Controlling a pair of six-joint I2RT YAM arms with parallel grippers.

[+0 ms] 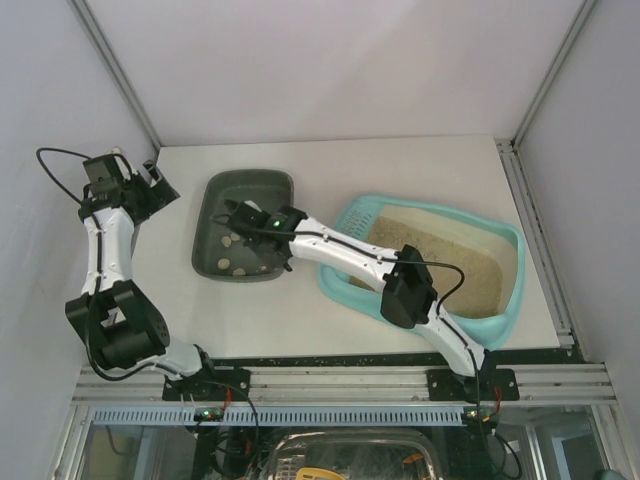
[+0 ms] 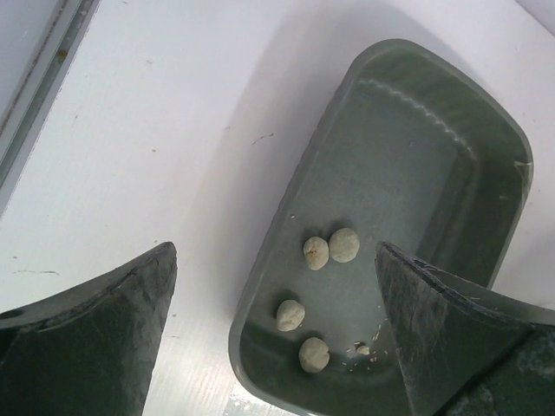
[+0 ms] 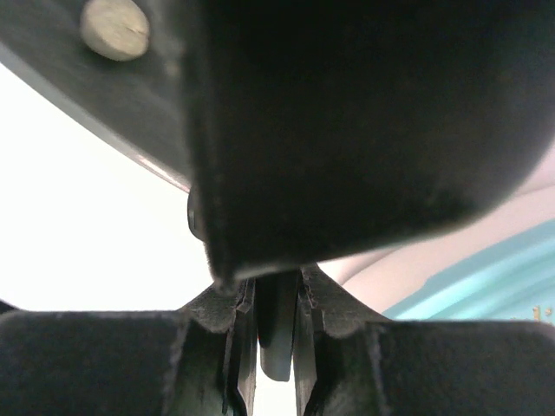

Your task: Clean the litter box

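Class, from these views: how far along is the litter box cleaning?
Done: several clumps lie in the grey tray. In hand: right pincer, shut on the scoop, hangs over that tray; left pincer open. Left: whether the litter box holds more clumps cannot be told.

Dark grey-green tray (image 1: 250, 195), pale round clumps (image 2: 344, 244) inside, white table (image 1: 400, 165)

My left arm (image 1: 100, 250) and right arm (image 1: 345, 247) are white tubes with chunky black joints. A thin black cable (image 1: 60, 150) loops off each. A tiny green light (image 1: 272, 225) glows. My left pincer (image 2: 275, 251) has dark, scratched fingers (image 2: 95, 338).
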